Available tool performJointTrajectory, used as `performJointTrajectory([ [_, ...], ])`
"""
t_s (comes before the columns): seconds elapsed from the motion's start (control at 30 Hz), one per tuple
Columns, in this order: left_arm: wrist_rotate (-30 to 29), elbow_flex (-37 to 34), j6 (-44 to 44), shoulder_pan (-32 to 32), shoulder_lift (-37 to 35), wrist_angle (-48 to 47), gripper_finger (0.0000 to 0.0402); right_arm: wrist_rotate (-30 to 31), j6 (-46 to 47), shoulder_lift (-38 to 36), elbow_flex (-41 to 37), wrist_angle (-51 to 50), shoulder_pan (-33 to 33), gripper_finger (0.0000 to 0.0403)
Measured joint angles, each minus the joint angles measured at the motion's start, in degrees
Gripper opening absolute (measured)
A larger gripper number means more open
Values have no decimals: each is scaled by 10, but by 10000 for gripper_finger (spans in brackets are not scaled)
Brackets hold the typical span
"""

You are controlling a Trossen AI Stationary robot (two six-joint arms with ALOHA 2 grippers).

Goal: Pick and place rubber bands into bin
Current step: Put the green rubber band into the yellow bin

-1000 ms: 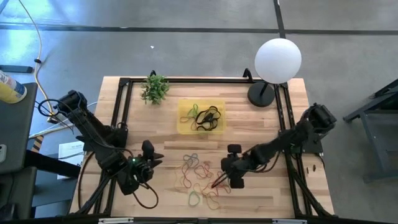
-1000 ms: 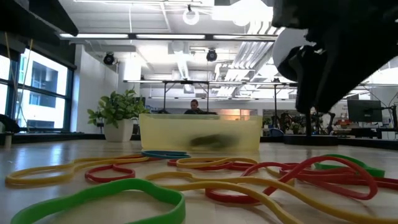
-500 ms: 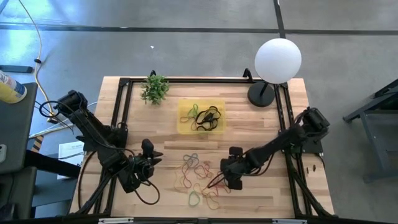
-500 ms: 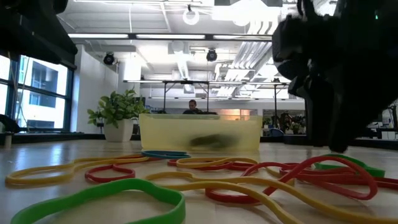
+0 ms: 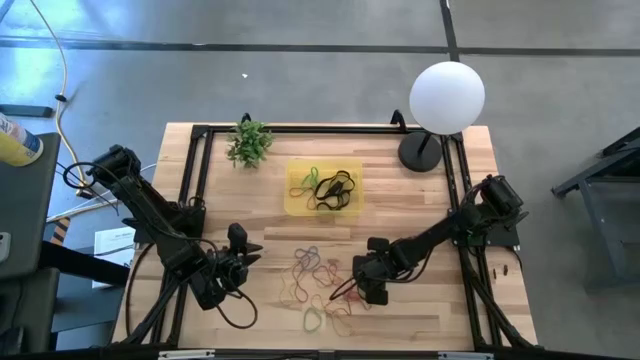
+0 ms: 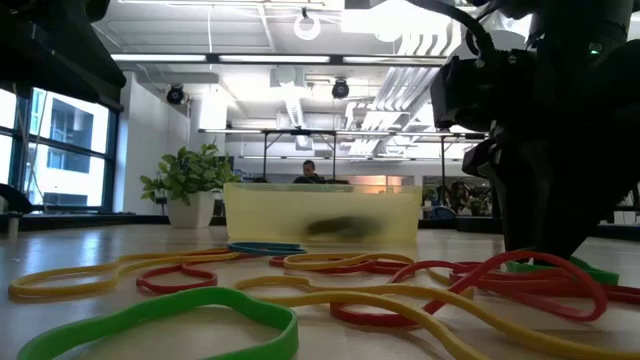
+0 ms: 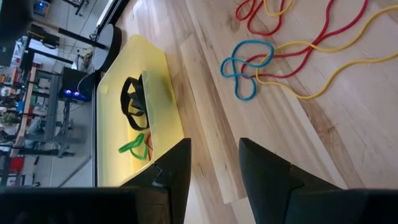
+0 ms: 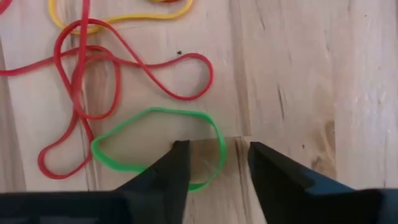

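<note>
I see bin (image 5: 323, 188) mid-worktop (image 5: 420, 215), plant (image 5: 248, 142) to its left, rubber bands (image 5: 318, 283) before it, between left claw (image 5: 253, 255) and right claw (image 5: 353, 292).

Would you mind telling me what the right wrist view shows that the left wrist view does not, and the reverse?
Only the right wrist view shows the right gripper, open, with a green rubber band running between its fingers beside a tangled red rubber band.

Only the left wrist view shows the yellow bin, already holding black rubber bands and a green one, a blue rubber band on the table, and the open left gripper.

Both show the wooden table with loose red and yellow bands.
</note>
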Motion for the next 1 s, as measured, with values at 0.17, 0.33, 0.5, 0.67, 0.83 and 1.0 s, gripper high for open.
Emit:
performJointTrajectory([
  [0.17, -7, 0, 0, 0, 0, 3, 122, 2, 0, 0, -1, -3, 0, 75],
  [0.33, -6, 0, 0, 0, 0, 4, 122, -3, 1, 0, -1, -2, 0, 7],
  [0.5, -6, 0, -5, 0, 0, 4, 122, 1, 2, -2, -1, -2, 1, 12],
  [0.67, -6, 0, -10, 0, 0, 4, 122, 12, -6, -26, -4, -13, 2, 6],
  [0.83, -6, 0, -10, 0, 0, 4, 122, 41, -34, -64, -3, -19, 1, 4],
  [1.0, -6, 0, -10, 0, 0, 4, 122, 77, -67, -112, -3, -19, -8, 2],
])
